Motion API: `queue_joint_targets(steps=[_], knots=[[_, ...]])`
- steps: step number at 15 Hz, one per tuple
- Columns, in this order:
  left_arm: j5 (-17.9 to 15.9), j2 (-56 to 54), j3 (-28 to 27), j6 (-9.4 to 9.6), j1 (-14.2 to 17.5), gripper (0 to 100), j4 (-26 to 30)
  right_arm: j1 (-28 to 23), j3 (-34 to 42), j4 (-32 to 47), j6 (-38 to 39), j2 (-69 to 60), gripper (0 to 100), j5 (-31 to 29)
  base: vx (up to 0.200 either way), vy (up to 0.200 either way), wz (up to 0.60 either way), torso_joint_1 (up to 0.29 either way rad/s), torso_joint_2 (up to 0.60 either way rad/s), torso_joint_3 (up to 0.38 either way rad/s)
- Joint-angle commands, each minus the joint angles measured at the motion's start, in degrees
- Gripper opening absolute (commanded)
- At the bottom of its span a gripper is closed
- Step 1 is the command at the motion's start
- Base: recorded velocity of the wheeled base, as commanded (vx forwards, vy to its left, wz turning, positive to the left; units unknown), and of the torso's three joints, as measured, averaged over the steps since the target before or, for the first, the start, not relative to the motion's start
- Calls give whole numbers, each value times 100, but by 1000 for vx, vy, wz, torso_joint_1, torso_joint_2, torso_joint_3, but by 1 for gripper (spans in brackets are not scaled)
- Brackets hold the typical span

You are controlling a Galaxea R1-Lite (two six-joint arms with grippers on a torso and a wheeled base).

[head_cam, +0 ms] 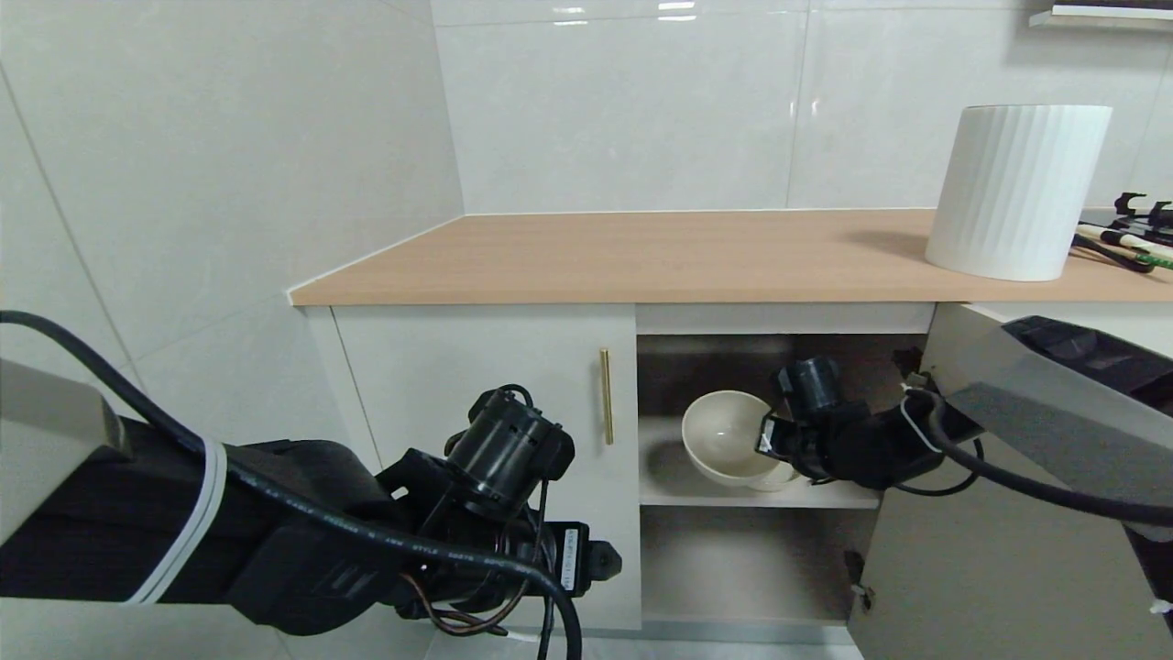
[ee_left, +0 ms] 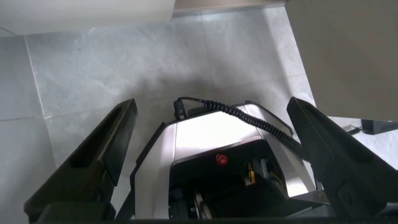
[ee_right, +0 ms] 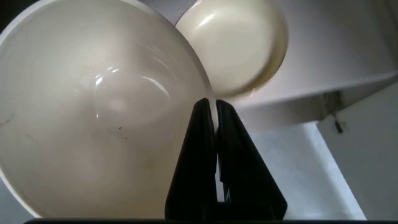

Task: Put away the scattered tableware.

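Holding bowl at cupboard shelf

Noted right fingers [ee_right: 200, 149] pinched narrow on rim of cream bowl [head_cam: 722, 438], one inside the rim, one outside. Found bowl tilted, mouth facing out of the open cupboard, just above upper shelf [head_cam: 706, 498]; cannot tell whether it touches the shelf. Spotted second cream dish [ee_right: 235, 45] just beside it on the same shelf, largely hidden behind bowl and wrist in head view. Recorded left fingers [ee_left: 102, 155] spread wide apart, low before closed door [head_cam: 476, 385]; hard to make out in head view behind wrist and cable. Logged ribbed white canister [head_cam: 1022, 188] on worktop [head_cam: 641, 252]; dark utensils [head_cam: 1123, 240] beside it cut off at frame edge, kinds unclear.
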Motion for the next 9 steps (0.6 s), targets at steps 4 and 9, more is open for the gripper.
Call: queue_joint_targets(steps=[4, 9], knots=[[19, 1, 1, -3, 1, 100, -1, -463, -757, 181, -2, 753, 0, -243, 0, 0, 0, 0, 0, 0], [89, -8, 1, -12, 1, 100, -1, -709, -1100, 234, -11, 1078, 0, -243, 0, 0, 0, 0, 0, 0]])
